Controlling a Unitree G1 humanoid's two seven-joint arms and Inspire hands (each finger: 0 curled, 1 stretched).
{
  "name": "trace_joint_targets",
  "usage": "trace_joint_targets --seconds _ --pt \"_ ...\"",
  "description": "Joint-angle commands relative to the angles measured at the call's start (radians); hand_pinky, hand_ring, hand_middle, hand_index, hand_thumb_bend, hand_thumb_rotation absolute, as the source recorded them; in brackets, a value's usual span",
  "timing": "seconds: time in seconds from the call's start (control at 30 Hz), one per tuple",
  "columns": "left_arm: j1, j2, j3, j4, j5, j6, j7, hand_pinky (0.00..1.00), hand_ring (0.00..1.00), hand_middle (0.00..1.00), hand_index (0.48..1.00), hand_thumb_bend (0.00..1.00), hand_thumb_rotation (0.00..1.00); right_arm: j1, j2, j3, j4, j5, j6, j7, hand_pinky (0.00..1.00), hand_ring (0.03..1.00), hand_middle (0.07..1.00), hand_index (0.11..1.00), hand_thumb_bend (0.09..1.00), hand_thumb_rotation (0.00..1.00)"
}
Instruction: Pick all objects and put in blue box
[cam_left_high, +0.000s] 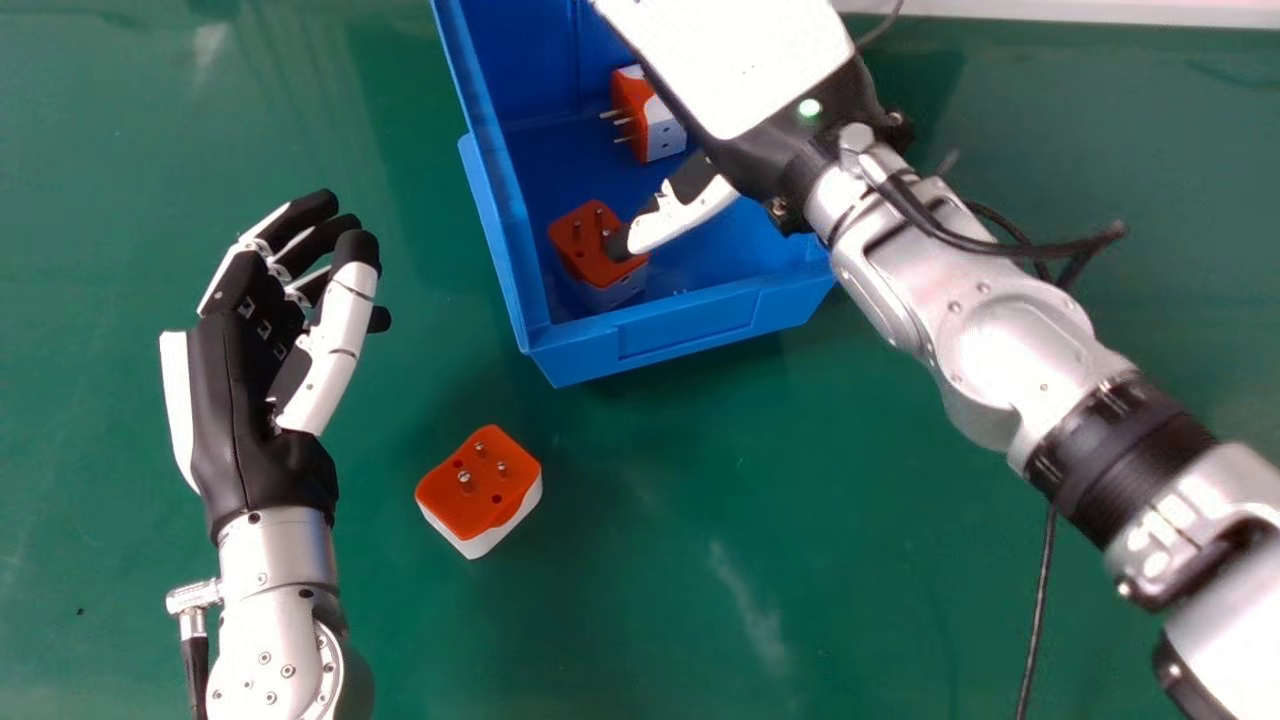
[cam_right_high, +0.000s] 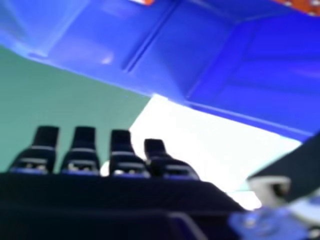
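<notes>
Head view: two adapters (cam_left_high: 585, 262) inside one box (cam_left_high: 585, 352) — one adapter (cam_left_high: 482, 512) outside.

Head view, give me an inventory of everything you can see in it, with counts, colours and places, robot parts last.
open plastic box: one, blue, toward the far side of the table
loose plastic plug adapter: one, orange and white, in front of the box, pins up
near plug adapter: one, orange and white, inside the box, pins up
far plug adapter: one, orange and white, inside the box, pins sideways
tabletop: one, green, under everything
thin cables: several, black, around the right forearm and at the left wrist
left hand: one, black and white, left of the box
right hand: one, black and white, over the box
forearms: two, silver, left and right
</notes>
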Motion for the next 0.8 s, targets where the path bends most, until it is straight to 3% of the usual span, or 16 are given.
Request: trace_joint_targets --seconds 0.0,0.13,0.27,0.4,0.5,0.63,0.67,0.7,0.77 --pt "0.003 0.009 0.002 -0.010 -0.004 -0.022 -0.006 0.52 0.65 0.72 0.709 0.55 0.40 0.127 -0.056 -0.084 -0.247 0.046 0.058 0.132 0.94 0.950 0.958 0.960 0.958 0.78" --pt "0.010 0.003 0.004 -0.019 -0.010 -0.016 -0.009 0.52 0.65 0.72 0.712 0.55 0.40 0.377 -0.099 -0.209 -0.657 0.087 0.147 0.318 0.95 0.961 0.967 0.968 0.967 0.79" --pt "0.021 -0.006 -0.001 -0.051 0.006 -0.001 0.007 0.52 0.65 0.72 0.712 0.55 0.40 0.582 -0.120 -0.259 -0.962 0.081 0.211 0.502 0.95 0.961 0.967 0.968 0.967 0.79" --pt "0.004 -0.006 -0.001 -0.036 0.006 -0.001 0.008 0.52 0.65 0.72 0.712 0.55 0.40 0.654 -0.134 -0.289 -1.131 0.087 0.231 0.675 0.96 0.969 0.974 0.974 0.974 0.80" --pt "-0.010 -0.005 -0.004 -0.026 0.014 -0.003 0.013 0.52 0.65 0.72 0.710 0.55 0.40 0.658 -0.148 -0.331 -1.215 0.122 0.237 0.801 0.97 0.975 0.979 0.980 0.980 0.80" --pt "-0.023 -0.004 -0.005 -0.010 0.004 -0.004 0.009 0.52 0.65 0.72 0.710 0.55 0.40 0.618 -0.181 -0.362 -1.278 0.168 0.263 1.032 0.97 0.975 0.979 0.980 0.980 0.80" --pt "-0.025 -0.003 -0.004 -0.006 0.007 -0.007 0.013 0.52 0.65 0.72 0.709 0.55 0.40 0.607 -0.184 -0.364 -1.287 0.170 0.268 1.077 0.98 0.980 0.983 0.984 0.984 0.78" --pt "-0.028 -0.002 -0.001 -0.002 0.007 -0.006 0.015 0.52 0.65 0.72 0.709 0.55 0.40 0.595 -0.183 -0.364 -1.297 0.169 0.273 1.116 0.98 0.980 0.983 0.984 0.984 0.78" --pt "-0.035 0.006 0.005 0.017 0.000 -0.014 0.009 0.52 0.65 0.72 0.709 0.55 0.40 0.577 -0.180 -0.366 -1.313 0.165 0.278 1.173 0.98 0.980 0.983 0.984 0.984 0.78"
